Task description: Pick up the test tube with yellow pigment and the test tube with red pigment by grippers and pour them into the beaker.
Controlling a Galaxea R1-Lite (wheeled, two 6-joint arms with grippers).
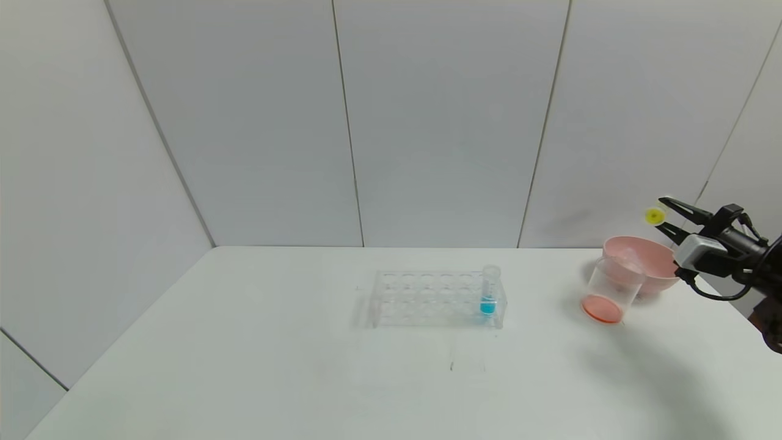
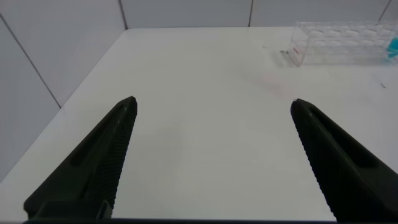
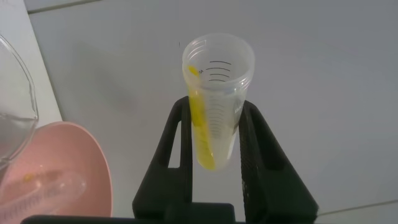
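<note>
My right gripper (image 1: pixel 661 212) is shut on the test tube with yellow pigment (image 1: pixel 654 216) and holds it in the air, tilted, above the far rim of the pink bowl. In the right wrist view the tube (image 3: pixel 217 68) sits between both fingers (image 3: pixel 168 143), with a yellow streak along its wall. The beaker (image 1: pixel 613 287) stands on the table in front of the bowl, with red-orange liquid at its bottom. No tube with red liquid shows. My left gripper (image 2: pixel 212 101) is open and empty over bare table, out of the head view.
The pink bowl (image 1: pixel 647 260) stands at the table's right edge; a clear tube (image 3: pixel 46 190) lies inside it. A clear tube rack (image 1: pixel 427 299) in the table's middle holds a tube with blue liquid (image 1: pixel 488 292). The rack also shows in the left wrist view (image 2: pixel 339 43).
</note>
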